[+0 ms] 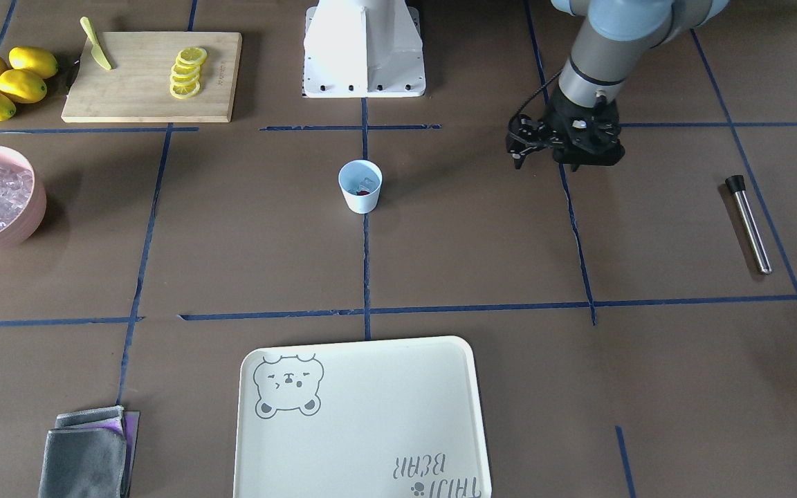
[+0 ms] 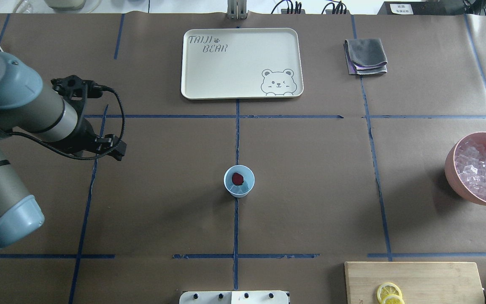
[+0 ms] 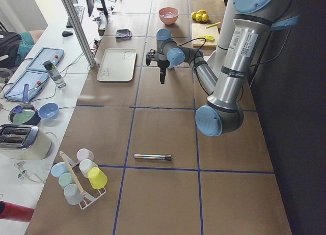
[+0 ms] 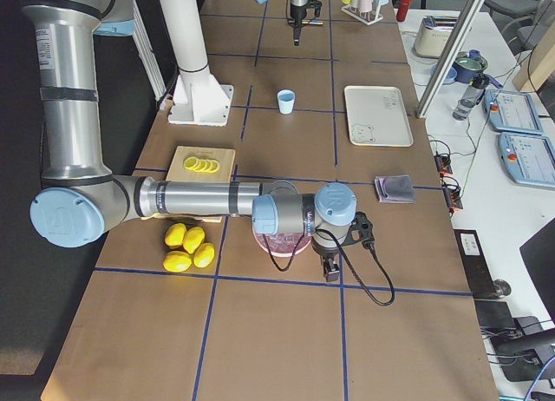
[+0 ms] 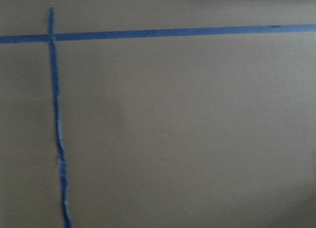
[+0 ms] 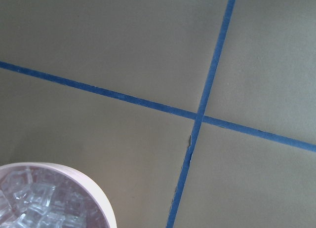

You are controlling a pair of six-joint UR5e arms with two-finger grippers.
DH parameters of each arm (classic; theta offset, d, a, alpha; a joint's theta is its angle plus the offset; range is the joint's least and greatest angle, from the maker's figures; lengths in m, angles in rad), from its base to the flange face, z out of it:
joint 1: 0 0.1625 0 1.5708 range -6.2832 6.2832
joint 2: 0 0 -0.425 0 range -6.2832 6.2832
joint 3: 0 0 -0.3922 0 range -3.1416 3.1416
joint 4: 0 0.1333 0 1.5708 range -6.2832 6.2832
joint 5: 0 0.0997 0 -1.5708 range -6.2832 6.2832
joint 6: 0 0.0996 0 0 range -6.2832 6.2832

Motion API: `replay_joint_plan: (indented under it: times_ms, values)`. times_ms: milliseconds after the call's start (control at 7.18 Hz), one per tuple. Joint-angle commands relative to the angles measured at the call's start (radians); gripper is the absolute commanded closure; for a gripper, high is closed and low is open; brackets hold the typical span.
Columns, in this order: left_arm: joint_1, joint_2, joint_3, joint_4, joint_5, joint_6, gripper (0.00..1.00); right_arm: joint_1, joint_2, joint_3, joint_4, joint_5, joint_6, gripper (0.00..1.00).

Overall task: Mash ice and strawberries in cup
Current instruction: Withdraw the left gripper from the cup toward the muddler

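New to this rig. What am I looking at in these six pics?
A robot with two arms works at a taped brown table. Two pictures look down from opposite sides, two from the table's ends, two from wrist cameras. The left gripper hangs over bare table; the right gripper is next to the pink bowl of ice. Nothing shows in either; both are wide open. Mid-table stands a small cup with a strawberry inside. Also there: a metal rod, a tray, a folded cloth, a cutting board with lemon slices.
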Motion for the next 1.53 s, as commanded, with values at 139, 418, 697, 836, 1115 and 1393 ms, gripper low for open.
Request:
replay_joint_plan:
  times_ms: [139,418,697,836,1115,1393]
  values:
    - [-0.235,0.192,0.035,-0.004,-0.087,0.347,0.00,0.036,0.001,-0.001,0.048,0.001,0.106,0.01]
    - [-0.308,0.234,0.105,-0.028,-0.088,0.406,0.00,0.036,-0.002,-0.001,0.059,-0.001,0.150,0.01]
    - [-0.357,0.283,0.257,-0.232,-0.147,0.460,0.00,0.036,-0.002,-0.001,0.059,-0.001,0.150,0.01]
    - [-0.371,0.283,0.362,-0.357,-0.150,0.456,0.00,0.036,-0.002,-0.001,0.058,-0.001,0.150,0.01]
    - [-0.391,0.283,0.429,-0.405,-0.150,0.453,0.00,0.036,-0.002,-0.003,0.058,0.001,0.150,0.01]
    - [-0.402,0.277,0.487,-0.447,-0.149,0.453,0.00,0.036,-0.002,-0.003,0.058,0.001,0.150,0.01]
